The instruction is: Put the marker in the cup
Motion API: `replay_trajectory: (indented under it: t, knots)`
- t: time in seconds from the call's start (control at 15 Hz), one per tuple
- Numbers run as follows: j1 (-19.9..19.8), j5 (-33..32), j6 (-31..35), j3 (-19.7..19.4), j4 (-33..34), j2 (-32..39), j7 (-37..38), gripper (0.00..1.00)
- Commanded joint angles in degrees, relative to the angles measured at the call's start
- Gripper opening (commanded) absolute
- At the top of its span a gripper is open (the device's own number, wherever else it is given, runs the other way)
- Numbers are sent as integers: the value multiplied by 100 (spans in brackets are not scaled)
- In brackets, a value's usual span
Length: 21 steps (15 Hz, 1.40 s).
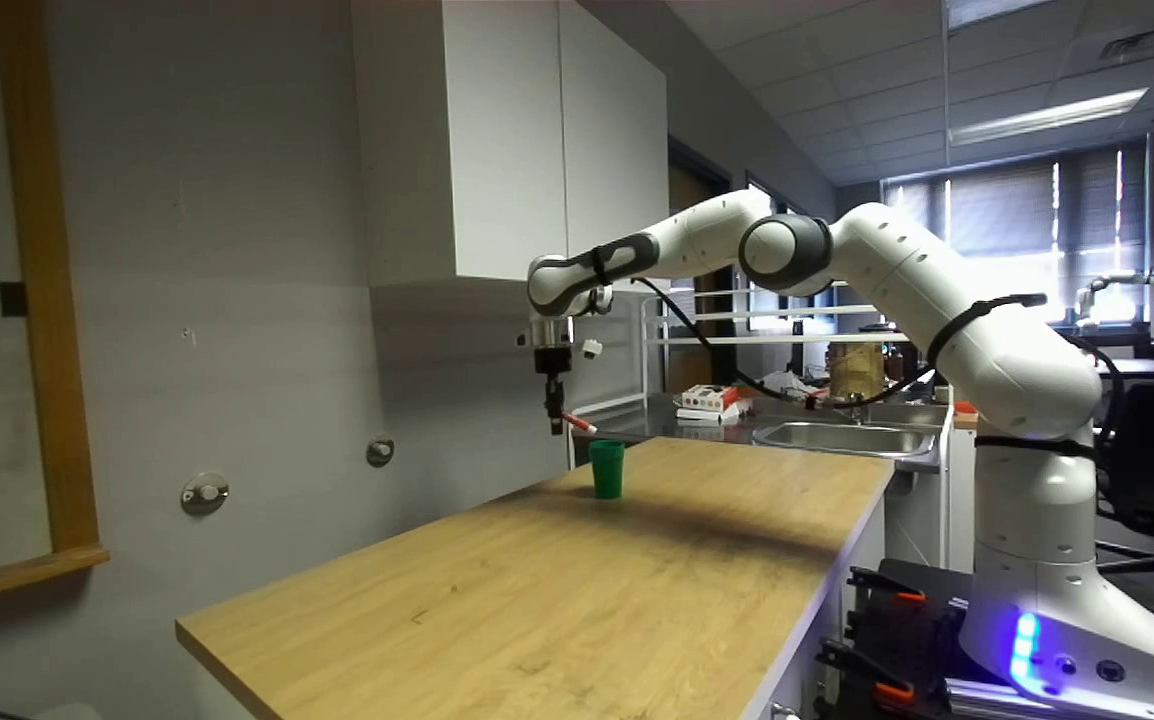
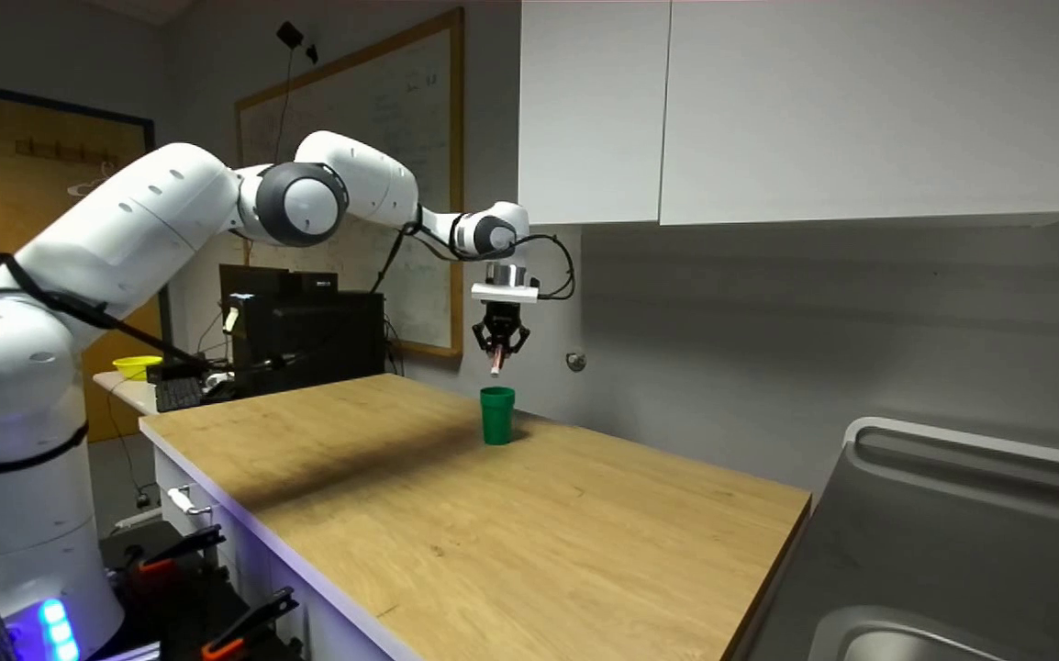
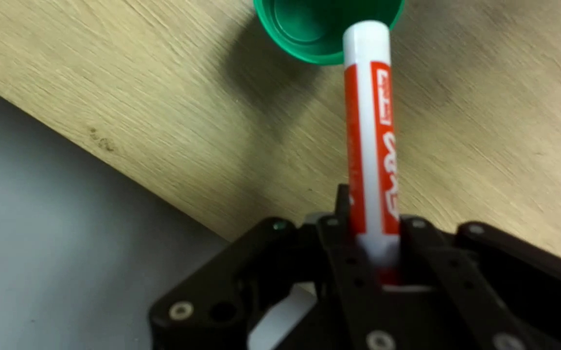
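Your gripper pinches the red-and-white marker, long axis slanting toward the green cup, top centre of the wrist view!

Between the pincer and the cup, a gap is left, partly taken up by the tilted marker. Beyond the cup, past the desk, passage is blocked by the wall; higher up, room is narrowed by the cabinet.
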Motion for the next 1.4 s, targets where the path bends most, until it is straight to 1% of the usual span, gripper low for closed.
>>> replay_trajectory:
  t: [0.0,0.33,0.6,1.0,1.33]
  knots:
    - [-195,233,51,133,274,116,-392,7]
    - [-391,612,309,221,189,50,-871,6]
    - [-563,911,376,227,68,23,-1159,6]
    - [-798,1353,508,241,-301,-83,-1369,6]
    - [-806,1562,647,251,-611,-120,-1460,6]
